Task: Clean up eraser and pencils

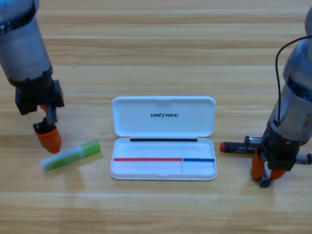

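The light green pencil (71, 155) lies slanted on the table, left of the open white case (164, 171). My left gripper (48, 138) hangs just above and left of the pencil's pale end, with its orange jaws wide open and nothing in them. The black pencil with red ends (236, 146) lies level just right of the case. Its right end runs under my right gripper (267, 170). That gripper points down with its jaws apart and a small dark object between them. The eraser is not in view.
The case lid (164, 116) lies flat open toward the back, and the tray is toward the front. Both arm bodies stand tall at the picture's left and right edges. A black cable (279, 73) loops up along the right arm.
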Controlling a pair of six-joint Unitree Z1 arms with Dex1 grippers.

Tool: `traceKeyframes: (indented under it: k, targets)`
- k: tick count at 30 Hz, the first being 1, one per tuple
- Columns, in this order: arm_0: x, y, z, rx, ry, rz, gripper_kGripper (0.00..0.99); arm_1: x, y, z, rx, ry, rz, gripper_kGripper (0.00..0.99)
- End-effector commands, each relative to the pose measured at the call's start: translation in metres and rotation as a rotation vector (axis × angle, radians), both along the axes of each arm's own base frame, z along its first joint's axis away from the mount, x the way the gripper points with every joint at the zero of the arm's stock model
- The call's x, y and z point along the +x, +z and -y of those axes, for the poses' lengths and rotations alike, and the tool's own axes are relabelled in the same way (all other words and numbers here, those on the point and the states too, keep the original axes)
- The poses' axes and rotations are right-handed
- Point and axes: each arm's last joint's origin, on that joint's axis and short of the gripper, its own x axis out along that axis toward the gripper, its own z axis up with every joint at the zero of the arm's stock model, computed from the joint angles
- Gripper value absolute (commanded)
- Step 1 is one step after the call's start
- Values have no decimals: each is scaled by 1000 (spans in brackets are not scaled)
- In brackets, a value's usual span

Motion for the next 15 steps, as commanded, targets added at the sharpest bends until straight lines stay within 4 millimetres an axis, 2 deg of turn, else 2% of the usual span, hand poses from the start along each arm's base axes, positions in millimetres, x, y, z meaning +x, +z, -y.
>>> traceKeyframes:
  k: [1, 3, 5, 8, 10, 12, 15]
  targets:
    - [8, -31, -5, 50, 25, -30, 973, 8, -24, 5, -57, -31, -66, 0]
    - [8, -35, -5, 51, 25, -30, 973, 11, -6, 1, -55, 40, -59, 0]
    - [8, -38, -5, 51, 25, -30, 973, 10, 24, -12, -72, 214, -38, 0]
    - [8, -42, -5, 52, 25, -31, 971, 5, 71, -35, -112, 645, 45, 0]
    - [8, -45, -5, 49, 27, -26, 971, 0, 93, -49, -104, 922, 81, 0]
    - [8, -48, -5, 49, 27, -26, 971, -4, 102, -60, -88, 1066, 102, 0]
    - [8, -53, -6, 51, 27, -23, 971, -10, 100, -78, 8, 1296, 91, 0]
